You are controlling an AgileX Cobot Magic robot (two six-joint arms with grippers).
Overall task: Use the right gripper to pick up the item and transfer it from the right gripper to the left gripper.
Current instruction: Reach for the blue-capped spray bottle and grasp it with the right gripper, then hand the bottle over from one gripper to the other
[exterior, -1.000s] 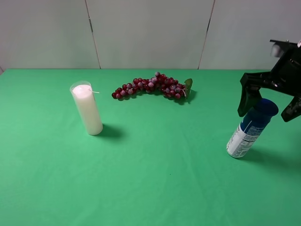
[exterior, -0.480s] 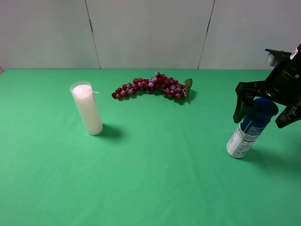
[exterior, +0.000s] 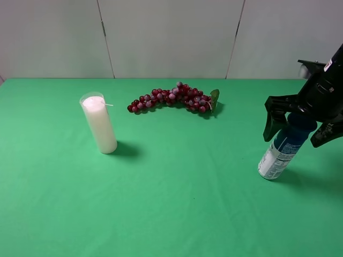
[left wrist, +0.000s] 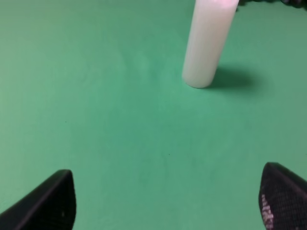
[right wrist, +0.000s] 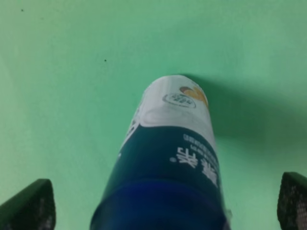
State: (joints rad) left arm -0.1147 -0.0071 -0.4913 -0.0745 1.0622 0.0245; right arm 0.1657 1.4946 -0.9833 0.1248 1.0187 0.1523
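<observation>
The item (exterior: 280, 152) is found standing on its base at the far right of the green table (exterior: 171, 209), well apart from the candle (exterior: 100, 126) and the grapes (exterior: 171, 99). Its long axis is judged upright or nearly so, with the dark blue cap uppermost. The right gripper (exterior: 295, 135) is seen directly over it with its jaws spread wide and nothing grasped: one black finger is placed on each side of the can's upper part, and in the right wrist view a clear strip of green is left between the can and each fingertip, so no contact is made yet. The can is centred between the fingers, which lie across its long axis, so only a straight closing on the upper body appears to be called for. The left gripper (left wrist: 165, 201) cannot be found in the exterior view; in its own wrist view its jaws are held apart and empty above bare cloth near the candle. The right arm is therefore by far the nearer.
</observation>
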